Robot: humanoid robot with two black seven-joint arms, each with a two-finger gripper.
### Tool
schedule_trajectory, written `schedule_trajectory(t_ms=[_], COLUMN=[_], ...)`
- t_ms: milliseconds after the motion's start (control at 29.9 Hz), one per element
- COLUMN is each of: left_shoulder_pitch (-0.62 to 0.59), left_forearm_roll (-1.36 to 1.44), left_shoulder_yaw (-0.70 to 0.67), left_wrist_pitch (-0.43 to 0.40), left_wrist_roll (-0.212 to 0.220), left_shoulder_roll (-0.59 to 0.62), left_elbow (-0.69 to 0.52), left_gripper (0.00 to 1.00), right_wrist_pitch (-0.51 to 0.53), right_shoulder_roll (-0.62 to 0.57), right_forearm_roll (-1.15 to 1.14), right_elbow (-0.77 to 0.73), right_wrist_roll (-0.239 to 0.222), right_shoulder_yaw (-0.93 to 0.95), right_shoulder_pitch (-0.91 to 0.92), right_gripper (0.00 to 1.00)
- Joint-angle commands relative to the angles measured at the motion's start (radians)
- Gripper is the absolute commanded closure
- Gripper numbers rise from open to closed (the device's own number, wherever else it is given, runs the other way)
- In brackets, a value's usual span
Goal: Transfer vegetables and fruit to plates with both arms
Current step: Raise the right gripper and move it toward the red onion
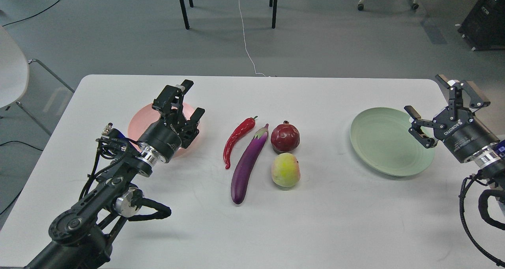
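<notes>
Produce clustered mid-surface (315, 229), between plates, reachable by both arms: chili (238, 138), eggplant (249, 163) left; pomegranate (285, 137), yellow-green fruit (285, 170) right. Left pincer (188, 99) spread, empty, over pink plate (135, 126). Right pincer (435, 98) spread, empty, at green plate (382, 142) right edge. Nothing transferred.

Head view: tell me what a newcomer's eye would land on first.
The four bright items clustered mid-table: a red chili pepper beside a purple eggplant, with a dark-red pomegranate above a yellow-green fruit. Flanking them, the left hand hangs open over a pink plate, the right hand open at the green plate.
</notes>
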Motion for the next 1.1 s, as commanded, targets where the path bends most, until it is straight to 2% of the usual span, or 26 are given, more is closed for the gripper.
schedule_trajectory(t_ms=[0,134,268,368,569,669,803,937,1071], left_shoulder_pitch=[0.0,-0.003,-0.003,-0.009,-0.012,-0.012,-0.012,-0.008,0.002], left_forearm_roll=[0.001,-0.008,-0.011,-0.003,-0.005,-0.003,-0.003,-0.003,-0.002], left_shoulder_yaw=[0.004,0.001,-0.008,-0.006,-0.003,0.003,0.003,0.003,0.004], left_wrist_pitch=[0.001,0.002,-0.005,-0.004,0.007,0.007,0.007,0.005,0.005], left_wrist_roll=[-0.003,0.004,-0.028,-0.075,-0.085,-0.086,-0.086,-0.086,-0.089], left_shoulder_roll=[0.001,0.002,0.012,0.019,0.038,0.048,0.058,0.058,0.052], left_elbow=[0.0,0.0,0.0,0.0,-0.006,-0.014,-0.035,-0.046,-0.062], left_gripper=[0.02,0.02,0.02,0.02,0.02,0.02,0.02,0.02,0.02], right_wrist_pitch=[0.0,0.0,0.0,0.0,0.0,0.0,0.0,0.0,0.0], right_shoulder_roll=[0.002,-0.001,-0.012,-0.039,-0.13,-0.155,-0.136,0.006,0.126], right_forearm_roll=[0.004,0.004,-0.036,-0.175,-0.504,-0.652,-0.898,-1.062,-1.134], right_elbow=[0.0,0.003,0.009,0.035,0.101,0.104,0.1,0.049,-0.014], right_wrist_roll=[0.0,0.0,0.0,0.0,0.0,0.0,0.0,0.0,0.0], right_shoulder_yaw=[0.003,0.011,0.01,0.008,-0.078,-0.24,-0.621,-0.939,-1.038], right_shoulder_pitch=[-0.001,-0.001,0.011,0.057,0.281,0.483,0.855,1.146,1.208], right_gripper=[0.01,0.01,0.01,0.01,0.01,0.01,0.01,0.01,0.01])
